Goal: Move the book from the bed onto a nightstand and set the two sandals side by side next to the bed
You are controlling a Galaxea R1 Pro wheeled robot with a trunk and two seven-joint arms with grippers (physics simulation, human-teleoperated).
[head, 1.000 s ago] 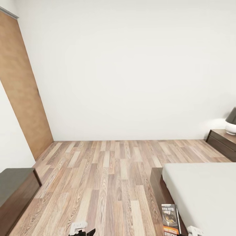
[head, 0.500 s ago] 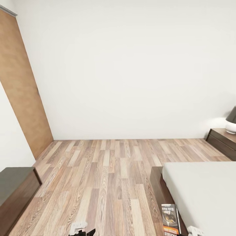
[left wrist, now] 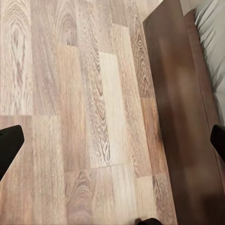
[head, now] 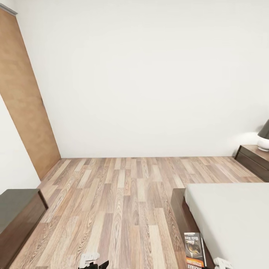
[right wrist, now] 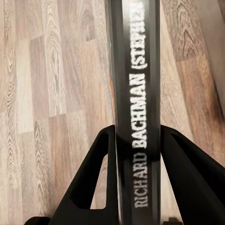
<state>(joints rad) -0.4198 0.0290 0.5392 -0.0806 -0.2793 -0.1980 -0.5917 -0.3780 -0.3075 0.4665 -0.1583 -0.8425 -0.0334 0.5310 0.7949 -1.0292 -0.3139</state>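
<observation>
The book [head: 194, 248] stands upright at the bottom of the head view, over the bed's dark frame [head: 181, 213]. In the right wrist view its dark spine with white lettering [right wrist: 138, 108] is clamped between the black fingers of my right gripper [right wrist: 138, 133], which is shut on it above the wood floor. My left gripper [left wrist: 112, 143] is open with nothing between its fingers, hanging over the floor beside the bed frame [left wrist: 185, 140]. The bed's pale mattress [head: 231, 213] lies at the right. A nightstand [head: 254, 158] stands at the far right wall. The blue sandals are out of view.
A lamp [head: 264, 140] sits on the nightstand. A long dark-brown dresser [head: 16, 216] stands at the lower left. A brown door [head: 26, 101] is on the left wall. Wood floor [head: 123, 194] stretches between dresser and bed up to the white wall.
The whole head picture has shifted slightly, so the camera has moved a little. The book stays held in my right gripper, and nothing else has changed.
</observation>
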